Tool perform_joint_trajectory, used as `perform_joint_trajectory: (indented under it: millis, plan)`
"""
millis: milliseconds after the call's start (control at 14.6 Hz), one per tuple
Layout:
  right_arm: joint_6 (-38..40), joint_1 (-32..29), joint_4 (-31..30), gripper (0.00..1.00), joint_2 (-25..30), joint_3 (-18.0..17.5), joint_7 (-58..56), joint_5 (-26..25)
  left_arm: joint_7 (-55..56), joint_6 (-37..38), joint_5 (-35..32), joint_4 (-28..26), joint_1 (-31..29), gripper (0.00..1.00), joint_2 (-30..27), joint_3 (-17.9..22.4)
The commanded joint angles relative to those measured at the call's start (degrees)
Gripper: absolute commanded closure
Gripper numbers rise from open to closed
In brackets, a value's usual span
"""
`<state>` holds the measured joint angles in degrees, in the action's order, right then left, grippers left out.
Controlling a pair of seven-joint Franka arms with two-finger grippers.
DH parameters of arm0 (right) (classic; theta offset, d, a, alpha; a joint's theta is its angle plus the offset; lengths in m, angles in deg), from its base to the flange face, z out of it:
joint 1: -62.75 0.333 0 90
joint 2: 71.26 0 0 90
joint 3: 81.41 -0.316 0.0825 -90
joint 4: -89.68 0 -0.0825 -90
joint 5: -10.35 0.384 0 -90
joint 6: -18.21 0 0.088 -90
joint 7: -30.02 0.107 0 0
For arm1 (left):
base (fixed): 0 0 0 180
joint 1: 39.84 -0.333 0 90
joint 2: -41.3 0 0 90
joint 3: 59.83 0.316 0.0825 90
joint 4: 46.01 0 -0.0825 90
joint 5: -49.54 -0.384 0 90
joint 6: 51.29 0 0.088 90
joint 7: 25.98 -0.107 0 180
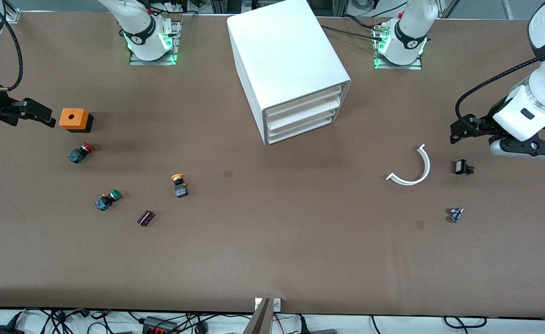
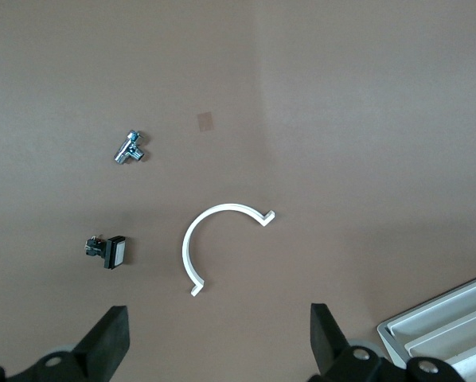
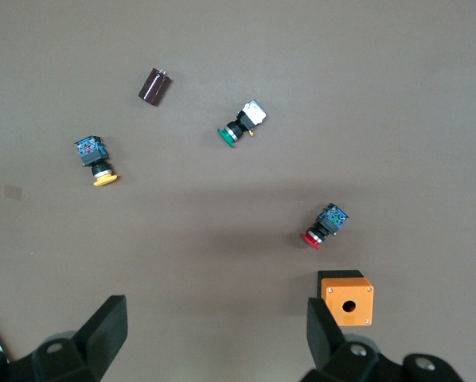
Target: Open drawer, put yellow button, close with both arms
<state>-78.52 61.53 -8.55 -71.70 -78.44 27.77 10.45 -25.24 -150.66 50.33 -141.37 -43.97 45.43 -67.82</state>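
The white cabinet (image 1: 286,60) stands at the middle of the table, near the robots' bases. Its uppermost drawer (image 1: 307,105) is shut, like the two below it. The yellow button (image 1: 178,184) lies on its side on the table, nearer to the front camera than the cabinet and toward the right arm's end; it also shows in the right wrist view (image 3: 97,163). My right gripper (image 1: 45,115) (image 3: 216,330) is open and empty, over the table beside an orange box. My left gripper (image 1: 458,129) (image 2: 220,338) is open and empty, over the table at the left arm's end.
An orange box (image 1: 74,119), a red button (image 1: 80,152), a green button (image 1: 107,200) and a dark cylinder (image 1: 145,218) lie around the yellow button. A white curved strip (image 1: 411,169), a small black switch (image 1: 463,167) and a metal fitting (image 1: 455,214) lie under the left gripper's area.
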Motion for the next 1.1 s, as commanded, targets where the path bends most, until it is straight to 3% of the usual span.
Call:
perform_joint_trajectory:
  millis: [0,618,1029]
  plan:
    - [-0.4,0.1,0.1,0.00,0.0,-0.1,-0.1,0.3,-0.7,0.9,-1.1,0.4,-0.2,0.00,-0.4,-0.3]
    - [0.1,0.7,0.4,0.00,-2.7,-0.8,-0.6,0.2,0.1,1.2,-0.4,1.3,0.3,0.00,0.1,-0.3]
    - [-1.1,6.1,5.9,0.00,-11.3,-0.7,0.1,0.8,-0.7,15.7,3.5,2.0,1.0,0.00,5.9,-0.3]
